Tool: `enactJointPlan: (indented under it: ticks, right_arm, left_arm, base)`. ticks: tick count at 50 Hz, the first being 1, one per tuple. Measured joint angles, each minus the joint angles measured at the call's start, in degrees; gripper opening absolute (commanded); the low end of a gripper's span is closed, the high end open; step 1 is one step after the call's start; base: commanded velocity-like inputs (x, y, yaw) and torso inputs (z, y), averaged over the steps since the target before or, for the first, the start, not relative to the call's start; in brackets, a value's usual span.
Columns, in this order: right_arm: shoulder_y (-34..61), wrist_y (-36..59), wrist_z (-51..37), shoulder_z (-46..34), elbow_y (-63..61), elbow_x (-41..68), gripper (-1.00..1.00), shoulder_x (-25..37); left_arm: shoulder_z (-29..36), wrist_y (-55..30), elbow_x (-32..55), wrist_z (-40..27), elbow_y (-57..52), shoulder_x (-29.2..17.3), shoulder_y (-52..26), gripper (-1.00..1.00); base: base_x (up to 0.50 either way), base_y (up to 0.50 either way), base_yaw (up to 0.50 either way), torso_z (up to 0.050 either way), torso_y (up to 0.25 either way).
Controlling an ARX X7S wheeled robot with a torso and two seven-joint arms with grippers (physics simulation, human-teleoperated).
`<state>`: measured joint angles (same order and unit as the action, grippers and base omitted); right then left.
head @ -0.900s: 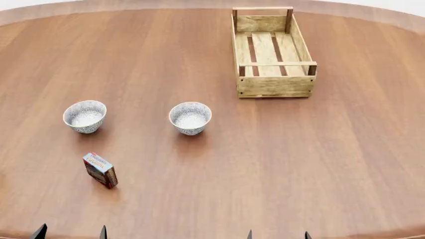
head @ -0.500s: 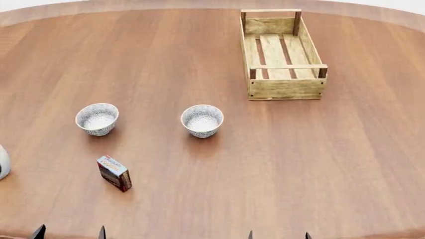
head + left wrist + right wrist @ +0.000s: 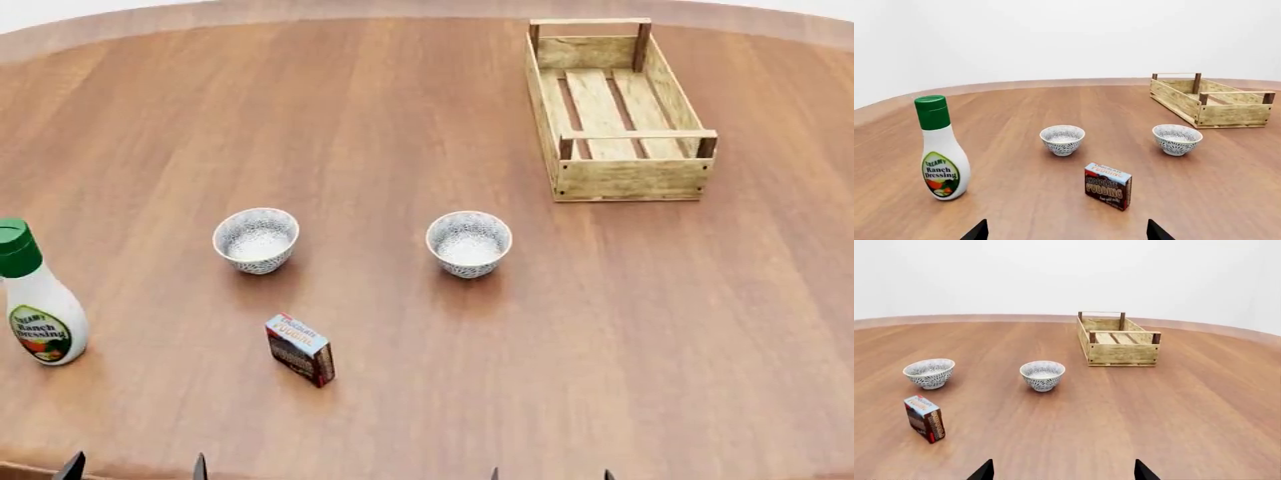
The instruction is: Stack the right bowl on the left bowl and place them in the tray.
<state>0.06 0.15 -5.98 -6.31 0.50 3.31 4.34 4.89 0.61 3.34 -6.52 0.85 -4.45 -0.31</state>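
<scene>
Two patterned bowls apart; right bowl [image 3: 469,243] at twelve o'clock from right gripper [image 3: 550,474], jaws wide, empty.

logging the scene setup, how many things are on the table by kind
bowls: 2, the left bowl and the right bowl
tray: 1, the wooden tray
bottles: 1, the ranch dressing bottle
boxes: 1, the pudding box
total: 5
</scene>
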Motion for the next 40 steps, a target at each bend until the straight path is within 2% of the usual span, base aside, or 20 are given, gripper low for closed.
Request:
enactJointPlan:
  ticks: [11, 25, 40]
  right_arm:
    - [0.86, 4.65, -0.1, -0.95, -3.48, 1.68, 1.0, 1.27]
    - [7.09, 22.74, -0.12, -0.04, -16.36, 6.71, 1.0, 4.19]
    - [19.49, 42.23, -1.82, 1.91, -27.83, 11.43, 1.0, 6.52]
  left_arm:
    - [0.61, -3.37, 1.17, -0.81, -2.22, -1.01, -1.0, 1.0]
    - [0.52, -22.23, 5.26, -1.22, -14.51, -3.52, -8.55, 1.0]
    - [0.43, -39.98, 7.27, -3.3, -25.92, -5.61, -21.38, 1.0]
  base:
    - [0.0, 0.0, 0.0, 0.0, 0.0]
    - [0.0, 0.0, 0.0, 0.0, 0.0]
    - [0.0, 0.0, 0.0, 0.0, 0.0]
